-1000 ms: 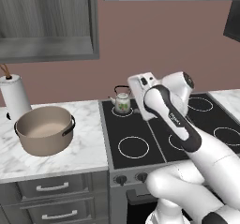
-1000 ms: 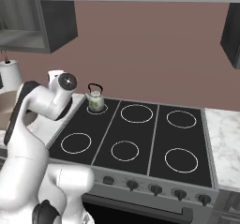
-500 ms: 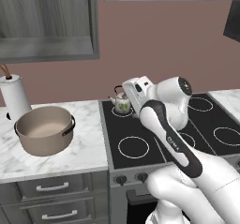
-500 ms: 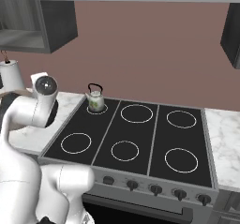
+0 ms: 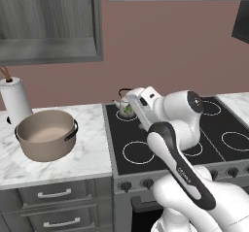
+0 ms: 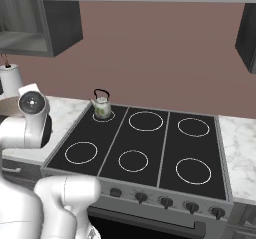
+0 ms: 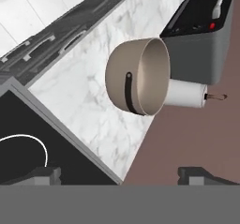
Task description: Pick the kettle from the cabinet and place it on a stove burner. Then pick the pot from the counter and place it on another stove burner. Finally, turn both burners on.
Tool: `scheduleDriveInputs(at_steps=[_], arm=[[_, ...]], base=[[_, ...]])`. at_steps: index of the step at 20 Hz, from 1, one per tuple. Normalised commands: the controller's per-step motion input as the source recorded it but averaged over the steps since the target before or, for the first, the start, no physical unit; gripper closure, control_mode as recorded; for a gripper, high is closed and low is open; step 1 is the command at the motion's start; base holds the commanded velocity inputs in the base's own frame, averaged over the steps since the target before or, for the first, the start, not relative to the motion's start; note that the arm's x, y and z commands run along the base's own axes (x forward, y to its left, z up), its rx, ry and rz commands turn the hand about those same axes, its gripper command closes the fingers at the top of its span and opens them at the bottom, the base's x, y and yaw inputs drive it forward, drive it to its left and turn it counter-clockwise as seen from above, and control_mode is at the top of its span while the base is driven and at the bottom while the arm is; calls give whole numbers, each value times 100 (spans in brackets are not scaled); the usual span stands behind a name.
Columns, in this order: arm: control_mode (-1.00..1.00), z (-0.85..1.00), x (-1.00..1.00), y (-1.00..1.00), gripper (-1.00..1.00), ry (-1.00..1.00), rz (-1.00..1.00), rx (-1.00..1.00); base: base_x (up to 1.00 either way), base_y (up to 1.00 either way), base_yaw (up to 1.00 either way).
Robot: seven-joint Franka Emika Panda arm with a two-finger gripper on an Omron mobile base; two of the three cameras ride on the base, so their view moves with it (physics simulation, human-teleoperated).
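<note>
The small floral kettle stands upright on the back-left burner of the black cooktop. The tan pot sits on the white marble counter left of the stove. It has no lid, and one dark side handle faces the hand camera. My gripper is open with nothing between its fingertips. It hovers over the cooktop's left edge and points toward the pot, still well short of it. The dark grey wall cabinet above the counter stands open.
A white paper-towel roll stands just behind the pot. Beyond the roll sits a dark grey box-shaped appliance. Grey drawers run under the counter, and dark knobs line the stove front. The other burner rings are bare.
My arm has swung left from over the back of the stove toward the counter, and the hand has turned toward the pot. The kettle and the pot have stayed put.
</note>
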Motion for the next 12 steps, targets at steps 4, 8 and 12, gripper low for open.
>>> scheduleDriveInputs(at_steps=[4, 8, 12], arm=[[-100, 0, 0, 0, -100, 0, 0, 0], [-100, 0, -3, 0, -100, -1, 0, 0], [-100, 0, -26, 0, -100, -10, 0, 0]], base=[[0, 0, 0], [0, 0, 0], [0, 0, 0]])
